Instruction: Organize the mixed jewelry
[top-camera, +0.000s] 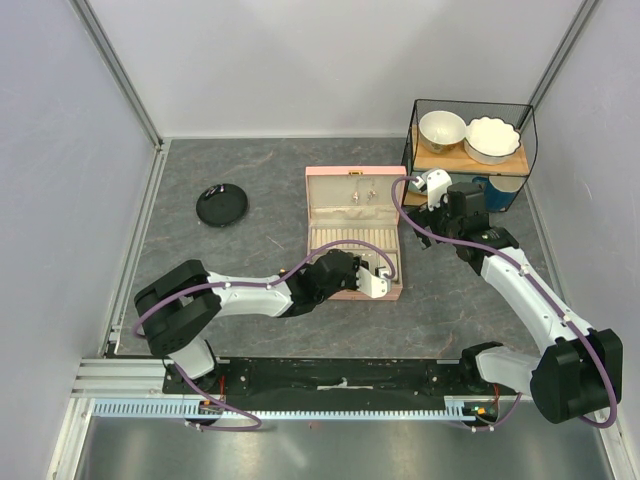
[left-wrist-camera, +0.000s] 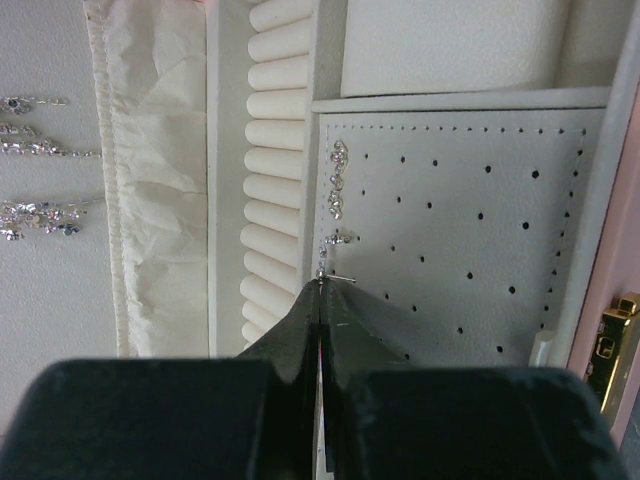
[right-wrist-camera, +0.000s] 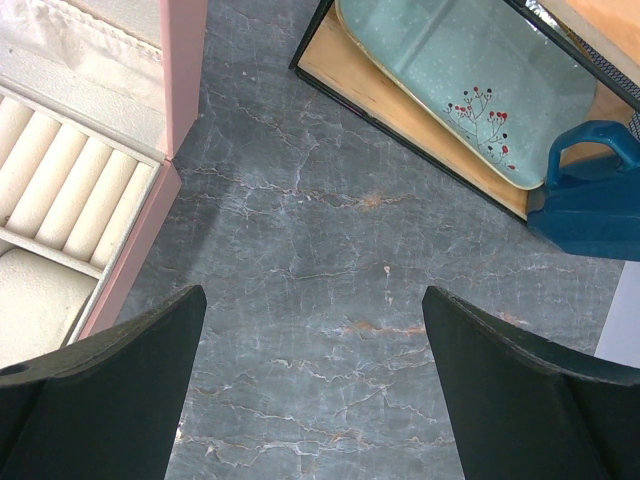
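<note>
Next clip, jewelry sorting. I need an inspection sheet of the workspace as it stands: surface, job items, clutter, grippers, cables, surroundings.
Surface: grey marbled table, no spills seen.
Job's things: sparkly earrings pinned on the perforated panel of the open pink jewelry box; more earrings on its lid lining; ring rolls bare where visible.
Clutter: black round dish; wire rack holding two white bowls; teal plate; blue container.
Grippers: left gripper shut, apparently pinching a small earring at its tips over the panel; right gripper open, empty, above bare table beside the box.
Cables: purple cables along both arms, no snag seen.
Surroundings: pale walls, metal frame.
</note>
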